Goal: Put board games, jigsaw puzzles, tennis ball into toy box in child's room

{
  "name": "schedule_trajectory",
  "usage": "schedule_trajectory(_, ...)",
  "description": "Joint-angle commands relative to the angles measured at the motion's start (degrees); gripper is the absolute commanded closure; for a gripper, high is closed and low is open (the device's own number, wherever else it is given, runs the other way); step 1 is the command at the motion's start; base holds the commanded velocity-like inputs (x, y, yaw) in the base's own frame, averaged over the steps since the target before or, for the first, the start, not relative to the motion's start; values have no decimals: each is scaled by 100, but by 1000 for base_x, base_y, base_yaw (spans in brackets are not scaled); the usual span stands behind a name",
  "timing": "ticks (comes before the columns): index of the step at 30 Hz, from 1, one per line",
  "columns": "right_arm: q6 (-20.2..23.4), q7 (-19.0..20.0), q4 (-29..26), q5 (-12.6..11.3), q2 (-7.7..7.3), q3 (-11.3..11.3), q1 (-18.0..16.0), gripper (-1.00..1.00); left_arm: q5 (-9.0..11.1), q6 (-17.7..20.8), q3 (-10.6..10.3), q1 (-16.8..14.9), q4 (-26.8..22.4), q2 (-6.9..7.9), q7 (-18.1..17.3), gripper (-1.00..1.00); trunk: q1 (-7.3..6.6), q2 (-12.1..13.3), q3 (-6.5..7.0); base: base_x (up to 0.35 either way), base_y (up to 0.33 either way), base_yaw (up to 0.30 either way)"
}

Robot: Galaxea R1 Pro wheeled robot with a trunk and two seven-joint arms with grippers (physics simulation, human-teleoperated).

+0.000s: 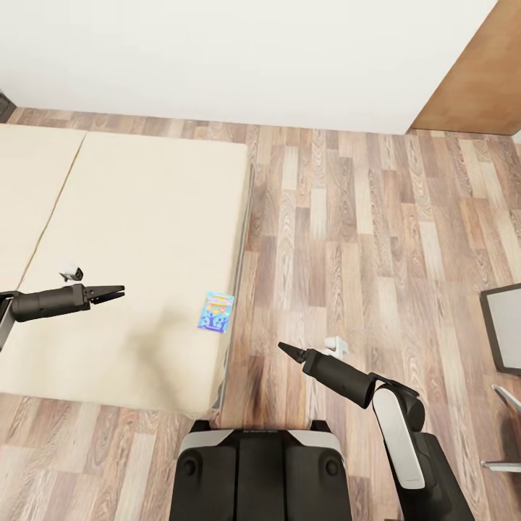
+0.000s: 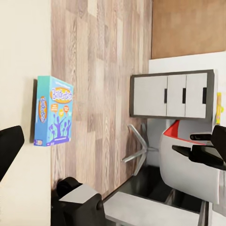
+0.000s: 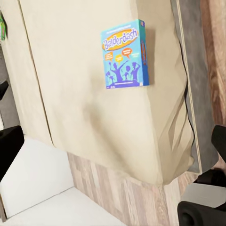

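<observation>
A small blue board game (image 1: 215, 311) lies flat on the beige bed (image 1: 130, 239), close to the mattress edge nearest the wood floor. Its cover reads "Balderdash" in the right wrist view (image 3: 125, 54), and it also shows in the left wrist view (image 2: 53, 117). My left gripper (image 1: 116, 291) hovers over the mattress, a short way from the box and pointing toward it. Its fingers (image 2: 9, 148) stand wide apart and hold nothing. My right gripper (image 1: 286, 349) hangs over the floor beside the bed, aimed at the box, with its fingers (image 3: 9, 150) spread open and empty.
Wood-plank floor (image 1: 362, 239) stretches from the bed to a white wall (image 1: 239, 51). A grey dark-framed cabinet and a chair's metal legs stand at the right edge. The left wrist view shows the cabinet's grey doors (image 2: 172, 96). My base (image 1: 260, 470) is at the bed's corner.
</observation>
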Motion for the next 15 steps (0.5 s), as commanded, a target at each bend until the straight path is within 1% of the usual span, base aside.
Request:
schedule_trajectory(1,35,40,-3,26,7,-17,-3,-100,-31,60,11,-3,1,-1,-36,-100,4,-8,3,0,0,70)
schedule_trajectory(8,35,40,-5,27,5,-40,-3,-100,-30,51,11,-2,1,-1,-36,-100,4,-8,67,0,0,56)
schedule_trajectory(12,35,40,-3,26,6,-182,-3,-100,-32,43,9,-1,1,-5,-36,-100,4,-8,103,0,0,13)
schedule_trajectory(15,35,44,-2,26,7,-223,-3,-100,-36,36,10,3,1,-5,-36,-100,4,-8,131,0,0,4)
